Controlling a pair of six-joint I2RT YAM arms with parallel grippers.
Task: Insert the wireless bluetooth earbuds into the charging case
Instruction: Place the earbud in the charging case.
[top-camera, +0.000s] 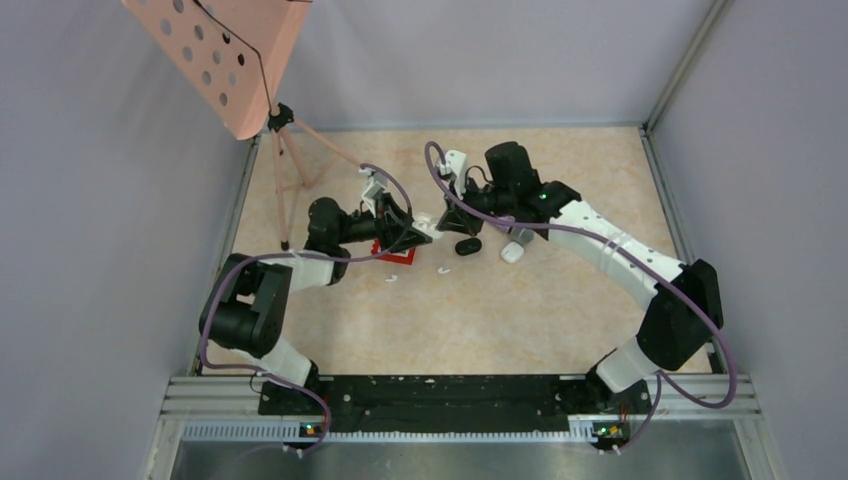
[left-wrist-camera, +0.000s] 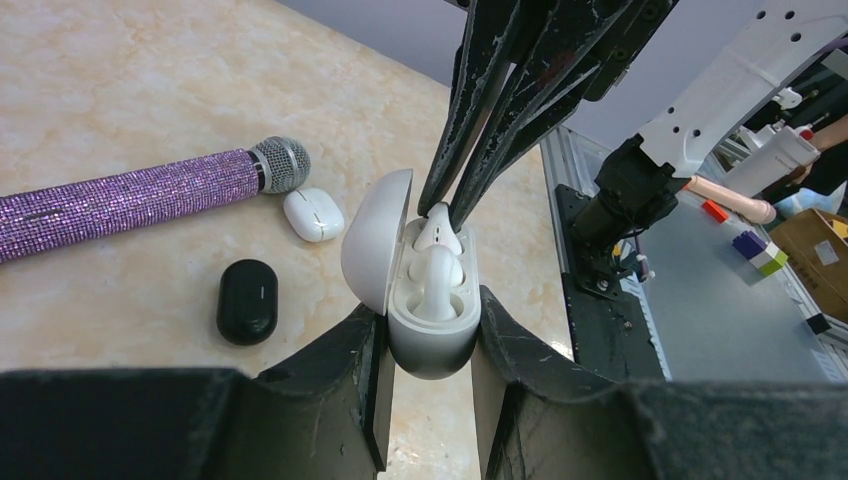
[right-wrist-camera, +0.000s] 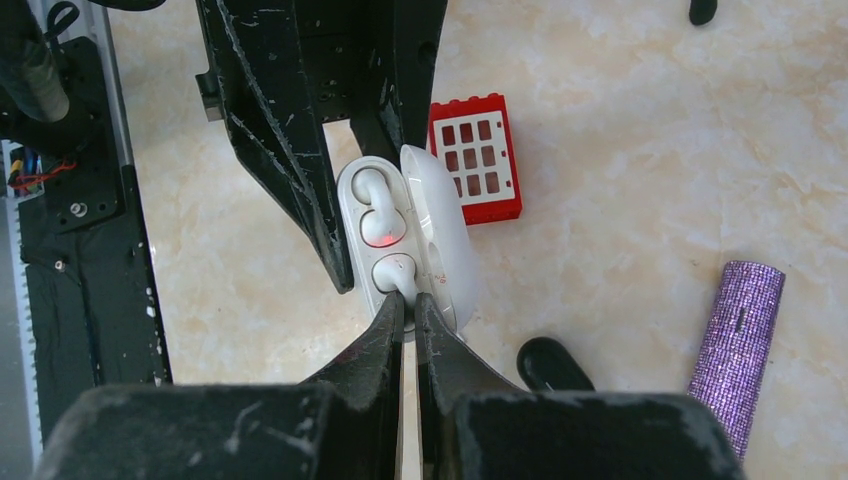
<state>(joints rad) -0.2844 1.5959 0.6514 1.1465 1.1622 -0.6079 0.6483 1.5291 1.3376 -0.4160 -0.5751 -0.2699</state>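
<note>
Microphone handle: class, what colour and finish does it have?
The handle is glittery purple, its head silver mesh; clearest in the left wrist view.

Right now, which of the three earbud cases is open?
The white case held by the left gripper: its lid is up and earbuds show inside. The smaller white case and the black case lie shut.
</note>
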